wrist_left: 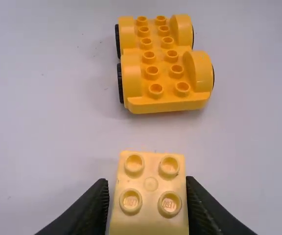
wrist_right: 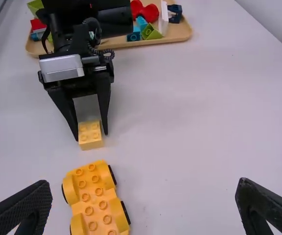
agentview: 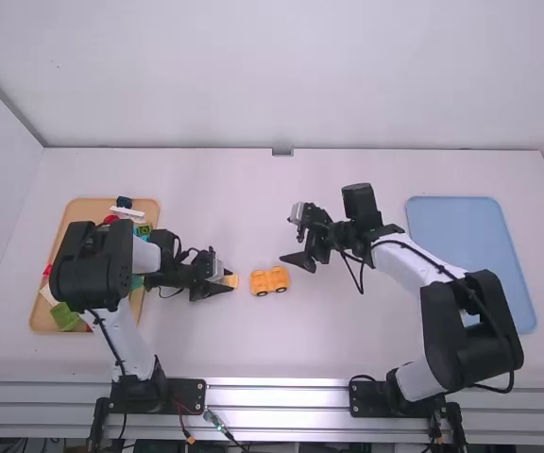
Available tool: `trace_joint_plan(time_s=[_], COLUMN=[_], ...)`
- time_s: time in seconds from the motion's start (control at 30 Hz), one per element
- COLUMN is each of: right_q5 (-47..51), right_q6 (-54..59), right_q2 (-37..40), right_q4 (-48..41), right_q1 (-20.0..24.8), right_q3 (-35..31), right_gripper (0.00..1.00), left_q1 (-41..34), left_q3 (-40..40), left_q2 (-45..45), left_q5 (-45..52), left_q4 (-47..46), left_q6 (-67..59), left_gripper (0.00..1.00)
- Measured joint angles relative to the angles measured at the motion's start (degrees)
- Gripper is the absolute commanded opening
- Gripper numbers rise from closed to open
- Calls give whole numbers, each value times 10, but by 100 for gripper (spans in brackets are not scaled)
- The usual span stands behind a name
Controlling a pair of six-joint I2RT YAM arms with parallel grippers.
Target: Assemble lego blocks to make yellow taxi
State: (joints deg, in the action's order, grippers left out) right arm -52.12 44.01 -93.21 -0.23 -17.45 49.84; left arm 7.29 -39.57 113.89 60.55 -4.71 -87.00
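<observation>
Though laden, tray under left arm

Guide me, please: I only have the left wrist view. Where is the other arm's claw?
Observer: In the high view, the right claw is just to the right of the yellow wheeled base.

Operator: Are its fingers open?

Observer: Yes, the right wrist view shows its fingers spread wide.

Operator: Where are the spare bricks?

Observer: The high view shows bricks in the wooden tray beside the left arm.
</observation>
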Motion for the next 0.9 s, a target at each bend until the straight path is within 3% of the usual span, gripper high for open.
trace_joint_plan(time_s=[0.07,0.13,0.2,0.23,0.4,0.5,0.57,0.6,0.63,0.9], right_q5=[0,0,0,0,0,0,0,0,0,0], right_q6=[3,8,10,9,28,41,46,48,49,55], right_q2=[0,0,0,0,0,0,0,0,0,0], right_q4=[0,0,0,-2,-17,-21,-20,-21,-20,-19], right_q1=[0,0,0,0,0,0,0,0,0,0], right_q3=[0,0,0,0,0,0,0,0,0,0], right_gripper=[99,99,99,99,99,99,99,99,99,99], left_q1=[0,0,0,0,3,8,15,16,16,14], left_q3=[7,18,24,26,28,19,15,14,13,12], left_q2=[0,0,0,0,0,0,0,0,0,0], left_q5=[3,7,11,12,14,14,14,14,13,13], left_q4=[19,44,52,55,50,28,14,13,14,14], left_q6=[0,0,4,5,16,19,20,19,19,20], left_gripper=[44,54,54,62,63,76,79,85,99,99])
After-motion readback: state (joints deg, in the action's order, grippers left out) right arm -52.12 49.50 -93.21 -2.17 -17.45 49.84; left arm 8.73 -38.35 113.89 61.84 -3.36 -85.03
